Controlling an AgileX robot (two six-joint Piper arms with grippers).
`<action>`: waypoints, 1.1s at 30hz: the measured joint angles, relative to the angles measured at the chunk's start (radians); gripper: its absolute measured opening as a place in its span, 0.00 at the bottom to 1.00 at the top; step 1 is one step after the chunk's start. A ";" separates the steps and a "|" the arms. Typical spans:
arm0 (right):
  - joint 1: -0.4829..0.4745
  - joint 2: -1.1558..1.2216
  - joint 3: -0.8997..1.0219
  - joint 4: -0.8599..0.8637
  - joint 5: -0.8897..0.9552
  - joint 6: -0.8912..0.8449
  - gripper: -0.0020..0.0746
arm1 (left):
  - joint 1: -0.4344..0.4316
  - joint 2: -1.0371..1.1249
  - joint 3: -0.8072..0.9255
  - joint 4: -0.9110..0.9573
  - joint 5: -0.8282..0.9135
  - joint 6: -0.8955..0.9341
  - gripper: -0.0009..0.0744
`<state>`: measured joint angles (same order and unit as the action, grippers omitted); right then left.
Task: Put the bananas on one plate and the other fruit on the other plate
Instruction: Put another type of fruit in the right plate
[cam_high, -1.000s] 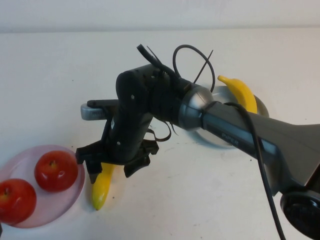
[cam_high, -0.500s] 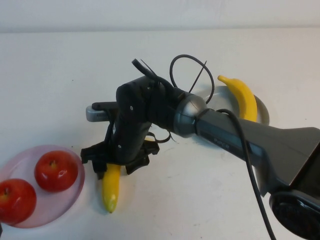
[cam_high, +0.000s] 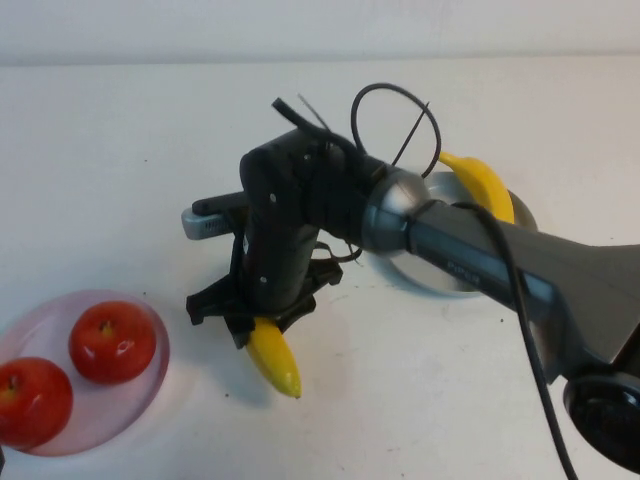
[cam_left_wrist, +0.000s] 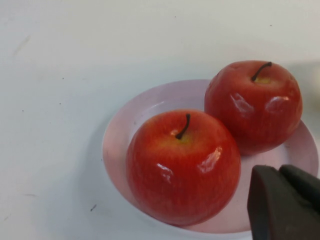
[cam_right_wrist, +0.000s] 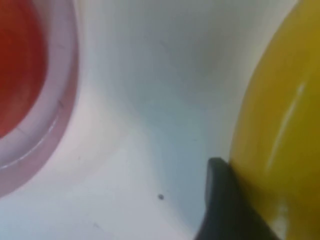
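My right gripper (cam_high: 250, 318) is shut on a yellow banana (cam_high: 275, 358) just right of the pale pink plate (cam_high: 150, 370); the banana's tip points down and to the right, with its shadow on the table beneath. In the right wrist view one dark finger (cam_right_wrist: 225, 200) presses against the banana (cam_right_wrist: 280, 125). Two red apples (cam_high: 112, 340) (cam_high: 32, 400) lie on the pink plate. The second banana (cam_high: 485, 185) rests on the grey-blue plate (cam_high: 420, 275), partly hidden by the right arm. My left gripper (cam_left_wrist: 282, 200) hovers shut beside the apples (cam_left_wrist: 182, 167) (cam_left_wrist: 252, 102).
The right arm and its looping cables (cam_high: 395, 120) stretch across the middle of the white table (cam_high: 120, 150). The pink plate (cam_left_wrist: 120, 135) sits near the table's front left corner.
The right gripper has closed on the banana and shifted right. The banana has swung from pointing down-left to pointing down-right. The apples and plates have not moved.
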<state>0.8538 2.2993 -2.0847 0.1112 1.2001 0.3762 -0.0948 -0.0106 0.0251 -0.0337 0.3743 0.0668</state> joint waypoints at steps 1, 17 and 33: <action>-0.005 -0.015 0.000 -0.003 0.004 -0.005 0.43 | 0.000 0.000 0.000 0.000 0.000 0.000 0.01; -0.292 -0.111 -0.005 -0.185 0.033 -0.062 0.43 | 0.000 0.000 0.000 0.000 0.000 0.000 0.01; -0.385 -0.004 -0.005 -0.180 0.034 -0.062 0.43 | 0.000 0.000 0.000 0.000 0.000 0.000 0.01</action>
<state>0.4685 2.2956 -2.0899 -0.0691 1.2339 0.3142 -0.0948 -0.0106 0.0251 -0.0337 0.3743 0.0668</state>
